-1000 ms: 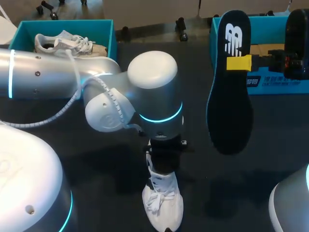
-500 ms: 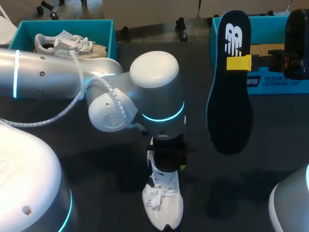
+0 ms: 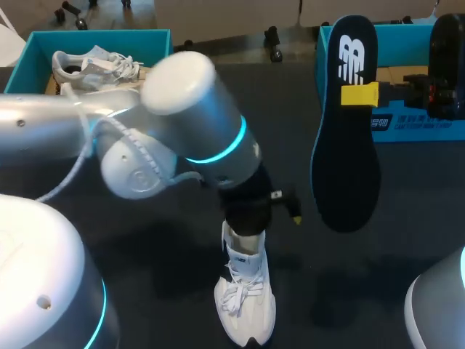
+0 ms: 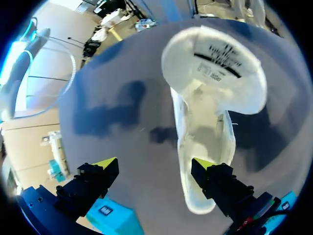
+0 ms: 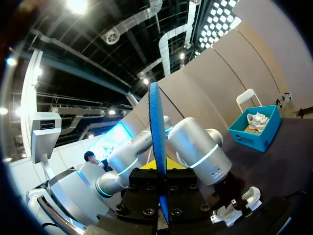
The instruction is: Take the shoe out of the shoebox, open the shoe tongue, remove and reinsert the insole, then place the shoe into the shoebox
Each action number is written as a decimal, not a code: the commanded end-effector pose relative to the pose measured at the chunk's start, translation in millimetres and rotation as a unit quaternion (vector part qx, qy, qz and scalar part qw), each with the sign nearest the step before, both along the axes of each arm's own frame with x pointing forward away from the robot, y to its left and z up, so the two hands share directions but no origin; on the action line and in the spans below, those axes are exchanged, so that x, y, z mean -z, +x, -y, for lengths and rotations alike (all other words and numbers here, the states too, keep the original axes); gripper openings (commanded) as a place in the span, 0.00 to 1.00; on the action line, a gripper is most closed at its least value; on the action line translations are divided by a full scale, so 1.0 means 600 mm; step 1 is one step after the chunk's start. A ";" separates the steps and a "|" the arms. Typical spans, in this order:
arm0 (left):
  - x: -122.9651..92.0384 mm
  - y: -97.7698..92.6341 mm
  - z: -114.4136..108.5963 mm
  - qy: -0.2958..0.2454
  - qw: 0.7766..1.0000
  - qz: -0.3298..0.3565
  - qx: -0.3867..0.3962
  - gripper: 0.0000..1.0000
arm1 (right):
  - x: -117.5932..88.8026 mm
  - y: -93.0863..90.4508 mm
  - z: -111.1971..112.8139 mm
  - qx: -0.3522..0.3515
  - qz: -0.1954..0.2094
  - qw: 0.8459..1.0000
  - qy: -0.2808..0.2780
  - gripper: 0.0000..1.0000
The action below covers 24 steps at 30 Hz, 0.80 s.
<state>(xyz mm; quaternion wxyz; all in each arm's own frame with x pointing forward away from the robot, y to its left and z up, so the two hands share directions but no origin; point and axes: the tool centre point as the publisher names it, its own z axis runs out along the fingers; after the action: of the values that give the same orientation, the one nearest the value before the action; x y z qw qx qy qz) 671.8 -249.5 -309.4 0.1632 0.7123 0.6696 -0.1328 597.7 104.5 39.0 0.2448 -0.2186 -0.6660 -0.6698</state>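
ok, i see l gripper spread wide over white shoe, clamping nothing; r gripper pinches dark insole in mid-air, apart from shoe.

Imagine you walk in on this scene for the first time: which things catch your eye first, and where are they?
A long dark insole with a blue rim hangs upright above the table's right side, clamped in the right pincer. Below the big silver left arm, a white lace-up shoe lies on the dark table, with the left pincer open above its heel end.
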 end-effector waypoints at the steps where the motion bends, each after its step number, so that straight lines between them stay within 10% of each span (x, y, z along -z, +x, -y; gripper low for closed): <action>1: -0.079 0.000 -0.058 -0.097 0.995 0.005 -0.002 1.00 | 0.000 0.004 -0.003 -0.001 0.000 1.000 0.000 0.00; 24: -0.250 0.079 -0.071 -0.376 0.926 0.013 -0.020 1.00 | 0.000 0.004 -0.003 -0.001 0.000 1.000 0.000 0.00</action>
<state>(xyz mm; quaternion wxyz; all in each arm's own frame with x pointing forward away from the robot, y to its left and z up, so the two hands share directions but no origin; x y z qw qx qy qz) 716.9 -217.8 -163.3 0.3778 0.6165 0.6203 -0.3040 597.8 104.5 39.1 0.2449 -0.2185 -0.6661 -0.6697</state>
